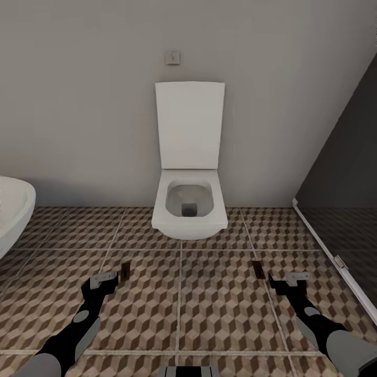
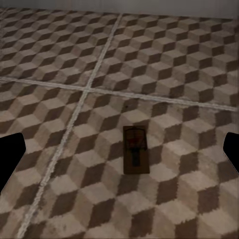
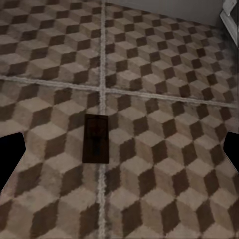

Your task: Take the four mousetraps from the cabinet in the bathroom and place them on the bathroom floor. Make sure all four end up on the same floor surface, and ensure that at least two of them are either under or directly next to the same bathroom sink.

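Note:
Two mousetraps lie flat on the bathroom floor [image 1: 209, 293] in front of the toilet. One mousetrap [image 1: 125, 270] [image 2: 135, 149] is just ahead of my left gripper [image 1: 107, 284] [image 2: 120, 152], with its red mark and dark wire showing. The other mousetrap [image 1: 258, 268] [image 3: 95, 138] rests beside a grout line, just ahead of my right gripper [image 1: 287, 281] [image 3: 120, 152]. Both grippers hover low over the tiles, open and holding nothing, their dark fingertips [image 2: 10, 157] [image 3: 10, 157] spread wide. The cabinet is out of view.
A white toilet [image 1: 189, 207] with its lid raised stands against the grey wall straight ahead. A curved white sink [image 1: 13, 209] juts in at the left. A dark glass shower partition [image 1: 340, 209] with a pale bottom rail closes off the right.

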Controlling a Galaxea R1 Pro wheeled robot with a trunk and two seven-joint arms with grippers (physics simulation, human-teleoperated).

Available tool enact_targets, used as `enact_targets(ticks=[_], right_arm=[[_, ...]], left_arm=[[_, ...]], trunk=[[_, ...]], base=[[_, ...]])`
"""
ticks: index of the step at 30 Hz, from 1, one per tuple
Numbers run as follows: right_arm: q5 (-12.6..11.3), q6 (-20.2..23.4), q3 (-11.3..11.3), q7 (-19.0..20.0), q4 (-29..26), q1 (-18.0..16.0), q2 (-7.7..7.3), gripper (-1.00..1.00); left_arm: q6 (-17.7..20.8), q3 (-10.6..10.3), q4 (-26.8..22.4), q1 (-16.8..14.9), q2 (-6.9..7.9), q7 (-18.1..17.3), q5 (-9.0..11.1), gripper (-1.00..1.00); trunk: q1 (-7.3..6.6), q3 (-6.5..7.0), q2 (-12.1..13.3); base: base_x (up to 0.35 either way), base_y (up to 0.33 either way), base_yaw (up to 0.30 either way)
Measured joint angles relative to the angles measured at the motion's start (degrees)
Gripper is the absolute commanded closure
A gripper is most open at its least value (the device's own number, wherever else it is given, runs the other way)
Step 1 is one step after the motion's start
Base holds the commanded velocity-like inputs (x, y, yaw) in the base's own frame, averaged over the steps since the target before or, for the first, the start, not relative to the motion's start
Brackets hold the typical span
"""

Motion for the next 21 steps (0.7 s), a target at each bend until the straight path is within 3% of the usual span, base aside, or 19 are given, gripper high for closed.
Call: enact_targets(ticks=[21], right_arm=[[0.0,0.0,0.0,0.0,0.0,0.0,0.06,-1.00]], left_arm=[[0.0,0.0,0.0,0.0,0.00,0.0,0.0,-1.00]], trunk=[[-0.54,4.66,0.3]], base=[[0.000,0.000,0.000]])
